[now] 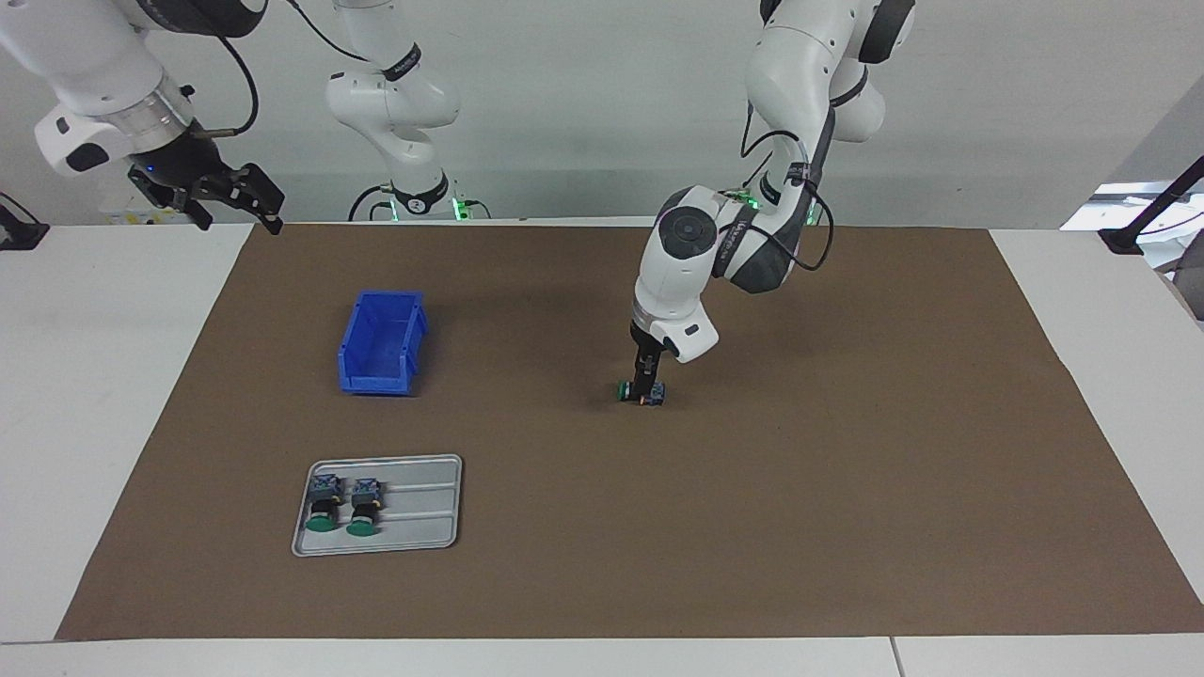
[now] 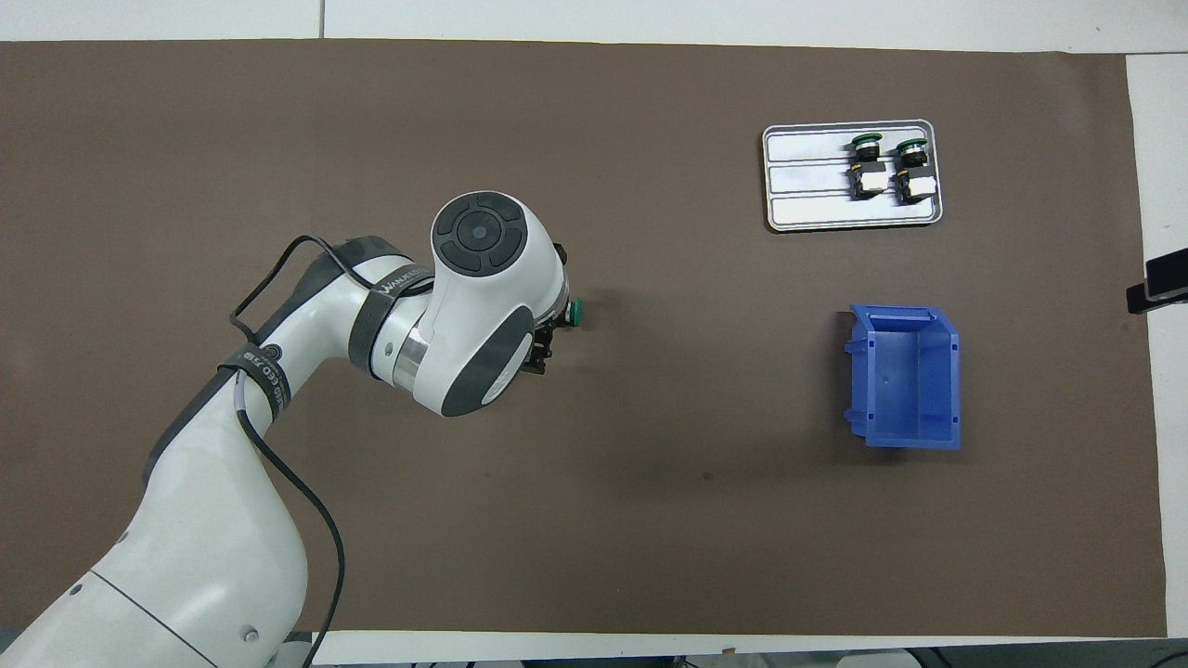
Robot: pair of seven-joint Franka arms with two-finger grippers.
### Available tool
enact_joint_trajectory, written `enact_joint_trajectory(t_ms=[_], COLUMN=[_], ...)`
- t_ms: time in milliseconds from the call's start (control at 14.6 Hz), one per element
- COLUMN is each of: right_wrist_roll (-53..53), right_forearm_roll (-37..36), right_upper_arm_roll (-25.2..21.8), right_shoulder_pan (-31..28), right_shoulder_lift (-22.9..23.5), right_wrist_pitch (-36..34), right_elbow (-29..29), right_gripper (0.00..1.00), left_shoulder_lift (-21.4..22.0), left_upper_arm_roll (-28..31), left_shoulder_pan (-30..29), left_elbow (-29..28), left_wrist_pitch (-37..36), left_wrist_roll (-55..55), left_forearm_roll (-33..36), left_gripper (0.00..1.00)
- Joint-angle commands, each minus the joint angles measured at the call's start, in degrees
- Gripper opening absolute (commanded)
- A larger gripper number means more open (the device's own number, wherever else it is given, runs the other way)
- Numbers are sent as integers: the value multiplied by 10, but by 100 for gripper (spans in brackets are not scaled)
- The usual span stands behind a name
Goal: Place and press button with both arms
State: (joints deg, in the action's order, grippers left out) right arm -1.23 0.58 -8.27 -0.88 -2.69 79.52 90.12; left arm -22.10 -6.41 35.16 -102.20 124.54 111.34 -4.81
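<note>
Two spare buttons lying in the tray at seven o'clock of the facing view. Button on its side at centre of the mat. Left gripper down over its barrel, fingers spread astride, probably to pick it up. Right gripper waiting high at ten o'clock, fingers spread. Overhead: only the green cap showing past the wrist, pointing to three o'clock.

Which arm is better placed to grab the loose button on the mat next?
Left. The left gripper is down at the button lying on the mat, while the right gripper waits raised at the right arm's end of the table, away from it.
</note>
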Motion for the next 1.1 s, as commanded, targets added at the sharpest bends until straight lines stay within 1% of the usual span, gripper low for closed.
enact_joint_trajectory(t_ms=[0, 274, 480, 754, 891, 1028], right_wrist_roll=[-6, -8, -7, -7, -7, -7], right_forearm_roll=[-3, -1, -1, -1, -1, -1], right_upper_arm_roll=[-6, -3, -3, -3, -3, -3], right_shoulder_pan=[9, 12, 9, 11, 11, 11], right_shoulder_lift=[-8, -9, -9, -9, -9, -9], right_wrist_pitch=[9, -2, -2, -2, -1, -2], right_elbow=[22, 24, 24, 24, 24, 24], right_gripper=[100, 100, 100, 100, 100, 100], left_shoulder_lift=[-15, -34, -36, -44, -44, -44], left_upper_arm_roll=[11, 11, 11, 11, 11, 11], left_shoulder_pan=[11, 19, 19, 19, 20, 20], left_elbow=[2, 2, -1, 0, 2, 2], left_wrist_pitch=[21, 42, 58, 56, 58, 57], left_wrist_roll=[12, 15, 21, 21, 23, 22], left_forearm_roll=[3, 4, 4, 5, 4, 4], left_gripper=[93, 93, 87, 62, 41, 28])
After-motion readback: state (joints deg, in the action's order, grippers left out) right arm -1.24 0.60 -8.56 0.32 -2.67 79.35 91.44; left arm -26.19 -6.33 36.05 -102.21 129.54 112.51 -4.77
